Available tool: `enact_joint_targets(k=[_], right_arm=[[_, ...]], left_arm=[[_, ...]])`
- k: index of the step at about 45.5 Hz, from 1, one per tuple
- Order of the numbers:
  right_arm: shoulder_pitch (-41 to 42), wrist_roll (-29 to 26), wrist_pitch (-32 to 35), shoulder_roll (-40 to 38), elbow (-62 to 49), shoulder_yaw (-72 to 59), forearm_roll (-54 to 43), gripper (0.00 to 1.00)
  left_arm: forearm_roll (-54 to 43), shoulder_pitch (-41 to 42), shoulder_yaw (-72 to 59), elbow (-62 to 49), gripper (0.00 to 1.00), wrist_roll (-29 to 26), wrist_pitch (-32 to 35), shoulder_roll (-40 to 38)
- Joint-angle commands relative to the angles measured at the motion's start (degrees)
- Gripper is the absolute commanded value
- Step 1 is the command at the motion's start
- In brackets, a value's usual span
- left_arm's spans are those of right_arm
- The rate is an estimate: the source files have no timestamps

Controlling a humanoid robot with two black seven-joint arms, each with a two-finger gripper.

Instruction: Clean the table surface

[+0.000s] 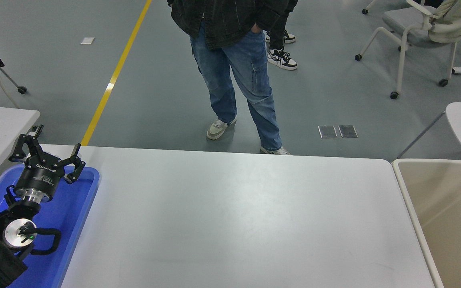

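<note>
The table surface (pixel 238 216) is a large white matte top that fills the middle of the head view, with nothing lying on it except the blue tray. My left gripper (pixel 48 154) is parked at the lower left above the blue tray, its fingers spread open and empty. My right arm and gripper are out of view.
A blue tray (pixel 68 208) sits on the table's left end under my left arm. A beige bin (pixel 442 216) stands against the table's right edge. A person in jeans (pixel 238 76) stands at the far side. A chair (pixel 414 28) is at the back right.
</note>
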Motion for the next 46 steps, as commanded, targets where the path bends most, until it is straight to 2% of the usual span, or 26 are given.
enact_joint_targets(k=[1, 13, 23, 33, 46], right_arm=[[8.08, 0.01, -0.49, -4.16, 9.28, 5.73, 0.01, 0.98], [9.14, 0.09, -0.31, -3.89, 23.16, 23.21, -0.87, 0.98], [8.35, 1.14, 0.04, -1.87, 26.51, 26.48, -0.96, 0.98], [3.34, 9.40, 0.39, -1.61, 29.59, 26.92, -1.04, 0.98], [-7.55, 21.80, 0.48, 0.06, 32.93, 29.73, -1.04, 0.98]], left_arm=[[0.00, 0.00, 0.00, 0.00, 1.00, 0.00, 0.00, 0.00], [0.00, 0.00, 0.00, 0.00, 1.00, 0.00, 0.00, 0.00], [0.00, 0.00, 0.00, 0.00, 1.00, 0.00, 0.00, 0.00], [0.00, 0.00, 0.00, 0.00, 1.00, 0.00, 0.00, 0.00], [0.00, 0.00, 0.00, 0.00, 1.00, 0.00, 0.00, 0.00]])
